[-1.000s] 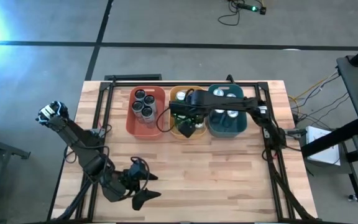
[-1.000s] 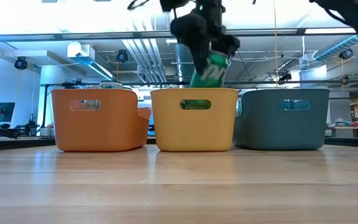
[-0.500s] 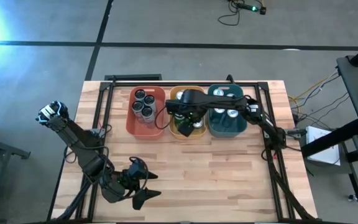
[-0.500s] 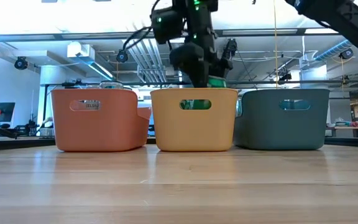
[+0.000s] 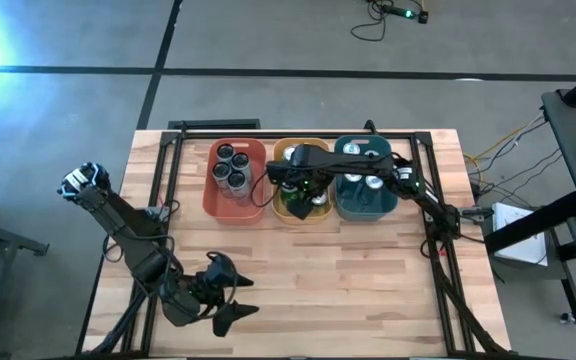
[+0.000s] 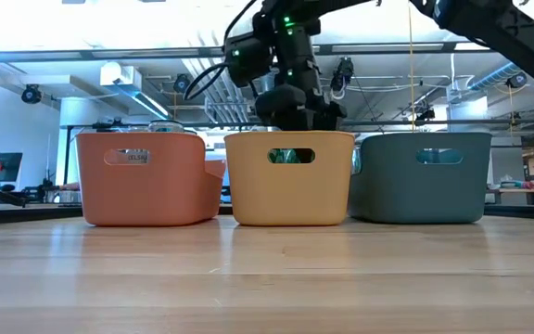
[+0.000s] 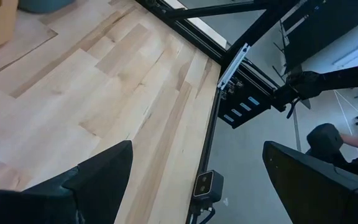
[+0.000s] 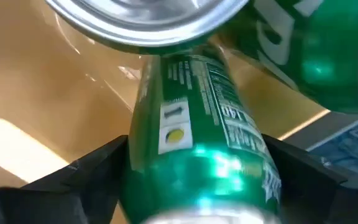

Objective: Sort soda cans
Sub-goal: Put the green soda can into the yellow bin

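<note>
The right gripper (image 5: 303,192) reaches down inside the yellow tub (image 6: 290,209), its fingers (image 8: 73,177) clasped around a green soda can (image 8: 197,155). The can's long axis runs straight out between the fingers, with other green cans (image 8: 303,50) just beyond them. The left gripper (image 5: 230,300) waits far off over the table (image 5: 368,290), fingers spread and empty.

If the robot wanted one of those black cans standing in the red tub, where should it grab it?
Probably from straight above, fingers closing across the round side wall just below the silver top. The black cans stand upright and packed together inside the red plastic tub, whose walls block any sideways approach, so only their tops are reachable.
</note>
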Available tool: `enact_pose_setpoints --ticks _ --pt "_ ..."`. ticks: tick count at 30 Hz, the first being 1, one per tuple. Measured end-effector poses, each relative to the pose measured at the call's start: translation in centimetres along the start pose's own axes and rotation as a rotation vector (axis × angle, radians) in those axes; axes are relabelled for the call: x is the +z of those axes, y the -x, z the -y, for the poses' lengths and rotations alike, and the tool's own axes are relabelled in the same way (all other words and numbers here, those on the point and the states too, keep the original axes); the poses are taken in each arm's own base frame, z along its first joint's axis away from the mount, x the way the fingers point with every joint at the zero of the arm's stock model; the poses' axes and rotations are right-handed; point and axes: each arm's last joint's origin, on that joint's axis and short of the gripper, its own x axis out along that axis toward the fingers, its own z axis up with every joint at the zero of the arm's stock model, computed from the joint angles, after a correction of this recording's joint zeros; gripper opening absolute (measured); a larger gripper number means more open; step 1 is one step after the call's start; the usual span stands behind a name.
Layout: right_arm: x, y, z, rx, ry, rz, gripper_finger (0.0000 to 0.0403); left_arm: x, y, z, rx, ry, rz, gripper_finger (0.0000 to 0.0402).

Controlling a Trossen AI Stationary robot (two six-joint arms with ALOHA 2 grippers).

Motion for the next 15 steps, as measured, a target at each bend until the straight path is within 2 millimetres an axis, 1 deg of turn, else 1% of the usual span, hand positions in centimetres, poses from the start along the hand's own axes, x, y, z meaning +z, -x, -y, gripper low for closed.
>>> enact_pose_setpoints --ticks 3,7,9,11,13,15 --pt "-0.3 0.7 0.1 0.006 -0.010 0.014 0.0357 0.2 0.3 0.0 0.006 0.004 0.027 0.0345" --pt "-1.3 2.8 0.4 0.023 -0.017 0.069 0.0379 1.0 1.1 -0.1 0.001 0.001 0.053 0.0345" --pt "-2.2 4.4 0.7 0.042 -0.032 0.109 0.0382 1.4 1.7 -0.2 0.000 -0.009 0.058 0.0345" --pt "-3.6 6.5 0.9 0.065 -0.049 0.163 0.0382 1.8 2.3 -0.4 0.006 -0.035 0.075 0.0345" --pt "-5.6 9.0 1.0 0.070 -0.050 0.243 0.0383 2.4 3.0 -0.4 -0.002 -0.062 0.100 0.0345" --pt "-7.8 11.2 0.9 0.038 -0.042 0.343 0.0383 3.1 3.8 -0.5 -0.014 -0.098 0.125 0.0345"
